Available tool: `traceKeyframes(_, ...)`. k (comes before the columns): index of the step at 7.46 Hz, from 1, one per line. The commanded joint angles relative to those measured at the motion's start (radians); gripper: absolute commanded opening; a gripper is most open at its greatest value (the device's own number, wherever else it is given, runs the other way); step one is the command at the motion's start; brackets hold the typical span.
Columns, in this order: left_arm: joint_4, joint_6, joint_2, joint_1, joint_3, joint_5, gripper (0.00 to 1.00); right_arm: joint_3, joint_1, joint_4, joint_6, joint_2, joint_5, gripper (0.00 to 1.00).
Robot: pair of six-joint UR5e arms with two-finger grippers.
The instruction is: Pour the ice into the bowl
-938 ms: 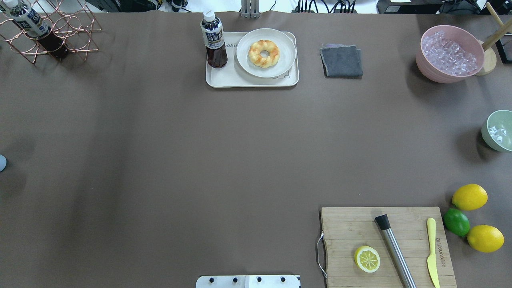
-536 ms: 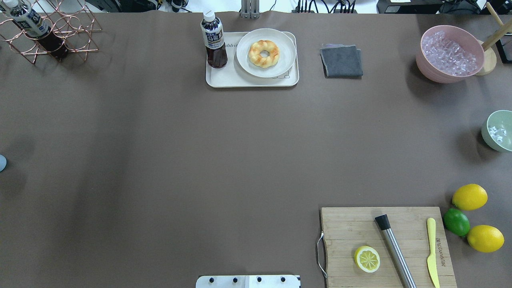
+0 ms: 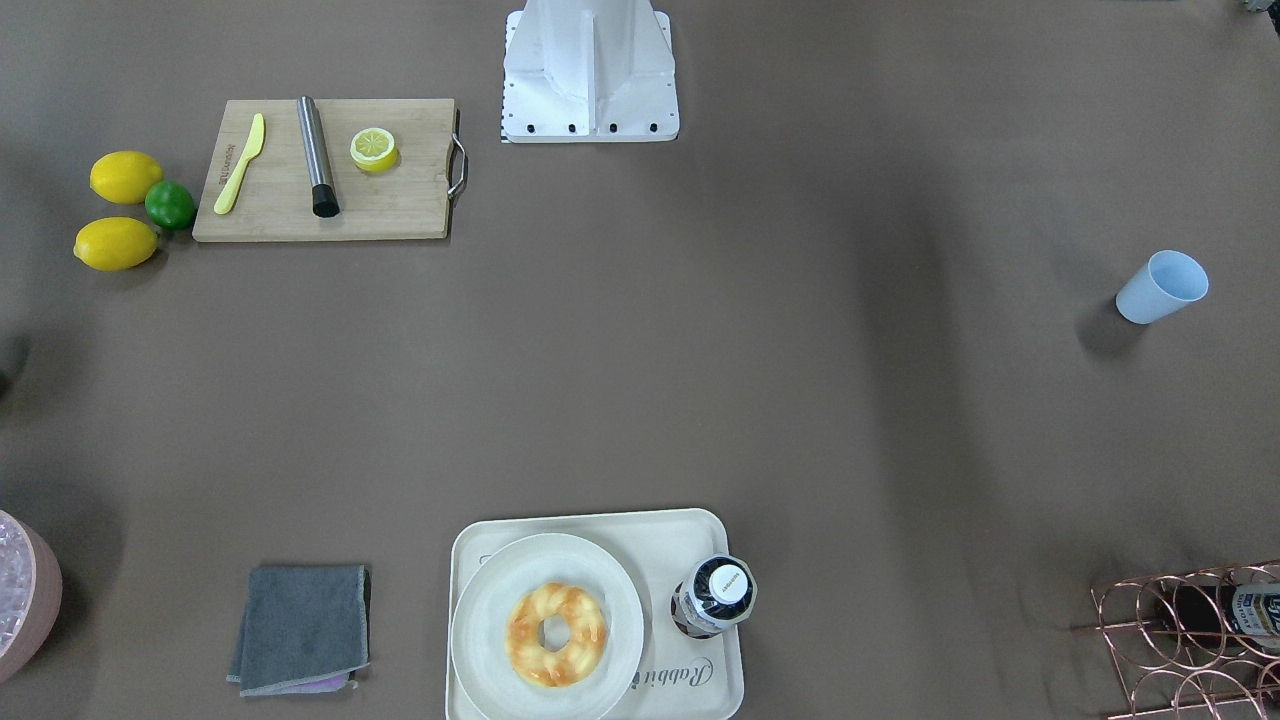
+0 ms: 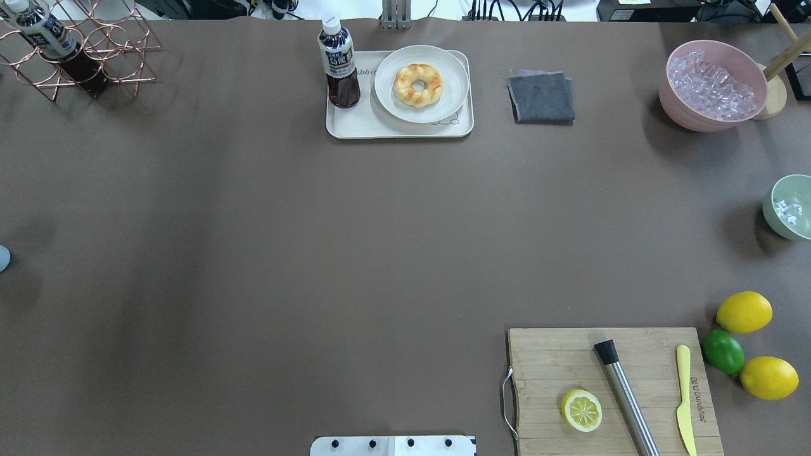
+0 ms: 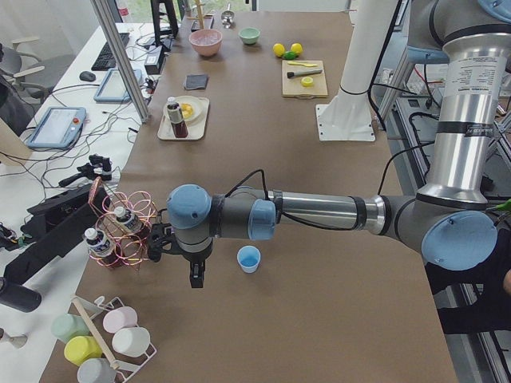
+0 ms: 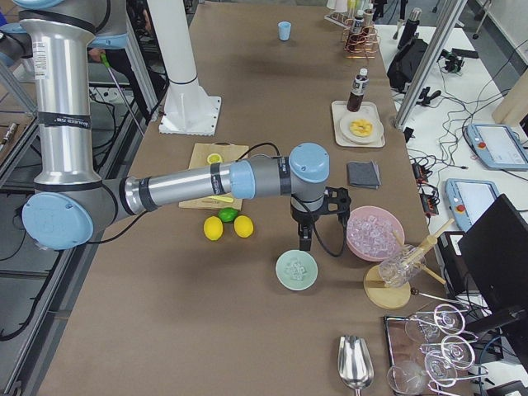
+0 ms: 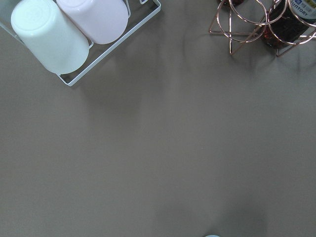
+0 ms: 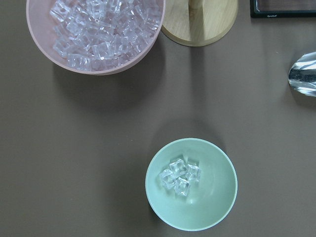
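Nothing moved, ice (image 8: pixel 180 177) in bowl (image 8: pixel 217 210), cubes (image 8: pixel 98 29) fill pink container (image 4: pixel 690 117), cannot tell if left pincer (image 5: pixel 196 276), right pincer (image 6: pixel 304 240) are spread

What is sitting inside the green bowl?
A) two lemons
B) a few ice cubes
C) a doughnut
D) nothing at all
B: the right wrist view shows a small cluster of clear ice cubes lying at the bottom of the green bowl.
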Motion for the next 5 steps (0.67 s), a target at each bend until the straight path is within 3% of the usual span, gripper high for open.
traceKeyframes(1,0.000,-0.001,-0.003,0.012,0.011,0.001,0.97,-0.035,0.000,0.004,-0.018,0.003,0.015,0.99)
traceKeyframes(5,-0.002,0.002,0.012,0.010,0.005,0.001,0.97,-0.048,0.005,0.002,-0.032,0.003,0.003,0.99)
